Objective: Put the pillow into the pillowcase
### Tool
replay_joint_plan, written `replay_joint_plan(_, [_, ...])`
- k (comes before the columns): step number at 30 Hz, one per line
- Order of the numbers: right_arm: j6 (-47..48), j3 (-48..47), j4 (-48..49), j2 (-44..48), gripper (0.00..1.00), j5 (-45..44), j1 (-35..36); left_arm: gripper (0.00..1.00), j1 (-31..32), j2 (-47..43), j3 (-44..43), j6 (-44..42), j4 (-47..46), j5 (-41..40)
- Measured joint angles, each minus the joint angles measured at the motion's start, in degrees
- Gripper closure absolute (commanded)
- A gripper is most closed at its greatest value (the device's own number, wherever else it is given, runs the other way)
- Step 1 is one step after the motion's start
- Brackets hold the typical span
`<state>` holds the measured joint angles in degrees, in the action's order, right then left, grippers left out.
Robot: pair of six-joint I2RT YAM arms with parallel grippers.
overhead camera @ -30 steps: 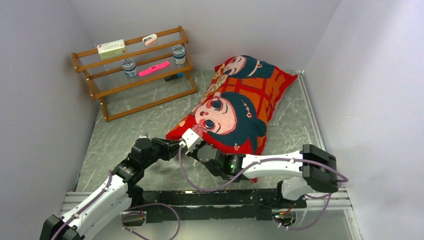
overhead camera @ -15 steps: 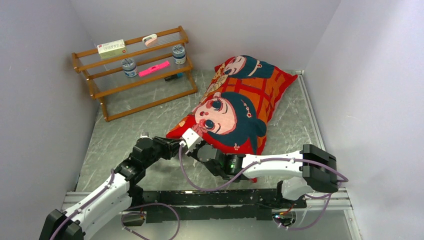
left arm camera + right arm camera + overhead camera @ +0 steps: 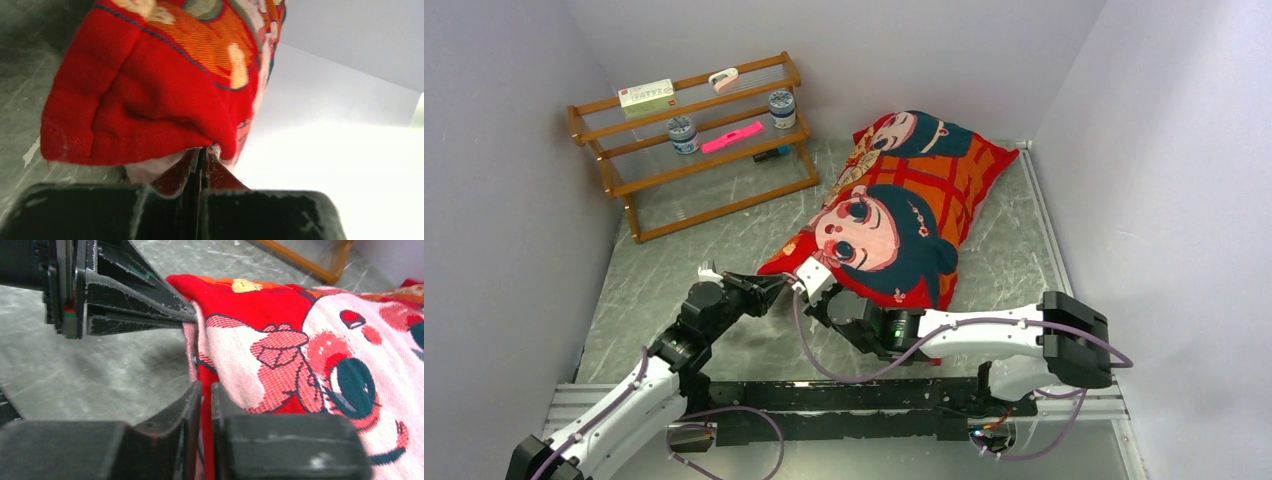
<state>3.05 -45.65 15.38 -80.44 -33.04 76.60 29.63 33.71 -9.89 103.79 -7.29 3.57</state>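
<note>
The red pillowcase (image 3: 904, 215) with teal-haired girl faces lies plump on the table, centre right. The white pillow is hidden inside it. A pale patch (image 3: 150, 171) shows under the hem; I cannot tell if it is pillow or lining. My left gripper (image 3: 771, 290) is shut on the case's near-left corner (image 3: 150, 115), its jaws (image 3: 202, 156) pinching the hem. My right gripper (image 3: 821, 300) is starting to open on the red edge of the pillowcase (image 3: 280, 345) right beside it, fabric between its jaws (image 3: 206, 392). The left gripper also shows in the right wrist view (image 3: 192, 316).
A wooden rack (image 3: 694, 140) stands at the back left with two jars, a pink item and a box. Grey walls close the left, back and right sides. A metal rail (image 3: 844, 400) runs along the near edge by the arm bases.
The left wrist has risen slightly with the corner. The right gripper has moved a little right and back. The pillowcase body has stayed put.
</note>
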Motion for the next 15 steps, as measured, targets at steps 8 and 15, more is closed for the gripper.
replay_joint_plan(8, [-7.9,-0.4,-6.1,10.3,0.44,5.7,0.0,0.95,0.0,1.6,0.7,-7.0,-7.3,-0.2])
replay_joint_plan(15, [-10.1,-5.2,-9.7,15.2,0.61,7.7,-0.2,0.95,0.0,7.2,2.1,-9.8,-20.6,3.7])
